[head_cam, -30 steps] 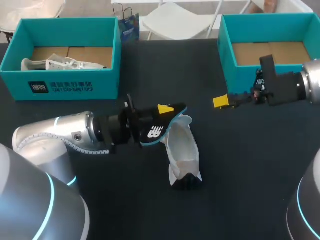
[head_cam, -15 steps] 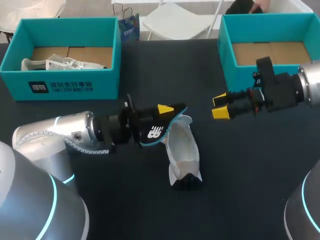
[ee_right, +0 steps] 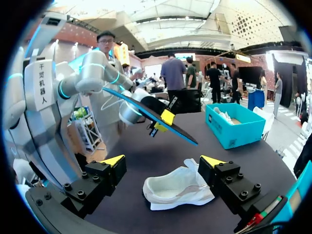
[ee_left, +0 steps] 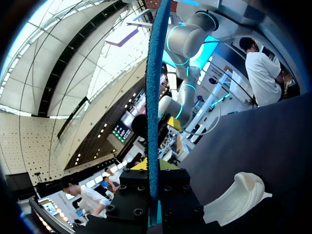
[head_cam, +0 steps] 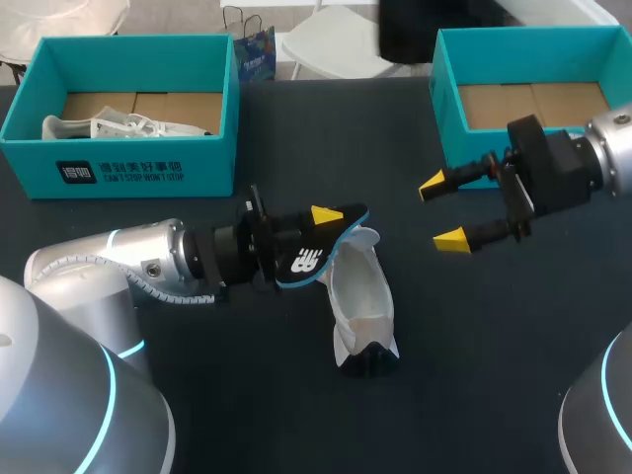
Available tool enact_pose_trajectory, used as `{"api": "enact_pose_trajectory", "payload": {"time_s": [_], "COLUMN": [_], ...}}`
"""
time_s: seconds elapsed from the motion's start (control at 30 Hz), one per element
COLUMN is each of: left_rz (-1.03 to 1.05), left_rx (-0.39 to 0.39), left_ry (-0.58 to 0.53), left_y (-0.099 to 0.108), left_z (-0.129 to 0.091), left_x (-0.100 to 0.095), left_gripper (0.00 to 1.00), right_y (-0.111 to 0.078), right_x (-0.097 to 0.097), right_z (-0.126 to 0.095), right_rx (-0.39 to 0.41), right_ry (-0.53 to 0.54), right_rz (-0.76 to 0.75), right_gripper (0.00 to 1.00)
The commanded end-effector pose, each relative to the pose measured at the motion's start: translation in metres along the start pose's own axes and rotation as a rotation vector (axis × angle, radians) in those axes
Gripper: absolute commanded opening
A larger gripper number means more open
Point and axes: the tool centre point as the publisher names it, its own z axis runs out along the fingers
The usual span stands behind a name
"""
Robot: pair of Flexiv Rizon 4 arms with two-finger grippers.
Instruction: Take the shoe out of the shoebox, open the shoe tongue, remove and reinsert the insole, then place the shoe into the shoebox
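Note:
A white shoe (head_cam: 361, 299) stands on its sole on the dark table, seen also in the right wrist view (ee_right: 178, 187) and the left wrist view (ee_left: 239, 195). Its black insole with a teal underside (head_cam: 311, 252) is held in the air just left of the shoe, with my left gripper (head_cam: 296, 242) shut on it. In the left wrist view the insole (ee_left: 153, 92) shows edge-on, rising between the fingers of that gripper (ee_left: 153, 170). My right gripper (head_cam: 441, 210) hangs open to the right of the shoe, nothing between its fingers. From its own view (ee_right: 163, 161) the shoe lies ahead, the insole (ee_right: 151, 114) beyond.
A teal shoebox (head_cam: 128, 163) at the back left holds another white shoe (head_cam: 123, 126). A second teal shoebox (head_cam: 446, 109) at the back right shows only its cardboard floor, just behind my right arm.
My right wrist has turned, so its yellow tips now stand spread one above the other, and the gripper has edged out from the right box. The left arm, insole and shoe have not moved.

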Motion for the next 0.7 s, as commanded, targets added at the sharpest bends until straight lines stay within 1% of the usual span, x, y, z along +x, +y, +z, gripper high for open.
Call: {"api": "enact_pose_trajectory", "payload": {"time_s": [0.03,0.07,0.1,0.17,0.2,0.23,0.7], "left_rz": [0.001,0.001,0.001,0.001,0.001,0.001,0.001], "left_rx": [-0.002,-0.002,-0.002,-0.002,-0.002,-0.002,-0.002], "left_ry": [-0.002,-0.002,-0.002,-0.002,-0.002,-0.002,-0.002], "left_y": [0.000,0.000,0.000,0.000,0.000,0.000,0.000], "left_z": [0.001,0.001,0.001,0.001,0.001,0.001,0.001], "left_x": [0.001,0.001,0.001,0.001,0.001,0.001,0.001], "left_gripper": [0.00,0.00,0.00,0.00,0.00,0.00,0.00], "right_y": [-0.007,-0.009,-0.014,-0.019,-0.022,-0.027,-0.027], "right_x": [-0.008,-0.008,-0.009,-0.011,-0.011,-0.012,-0.012], "right_z": [0.003,0.004,0.005,0.008,0.011,0.013,0.013], "right_rx": [0.168,0.175,0.227,0.263,0.301,0.302,0.302], "right_ry": [-0.095,-0.091,-0.093,-0.079,-0.072,-0.049,-0.049], "right_rz": [-0.320,-0.320,-0.361,-0.370,-0.425,-0.393,-0.393], "right_gripper": [1.00,1.00,1.00,1.00,1.00,1.00,1.00]}}
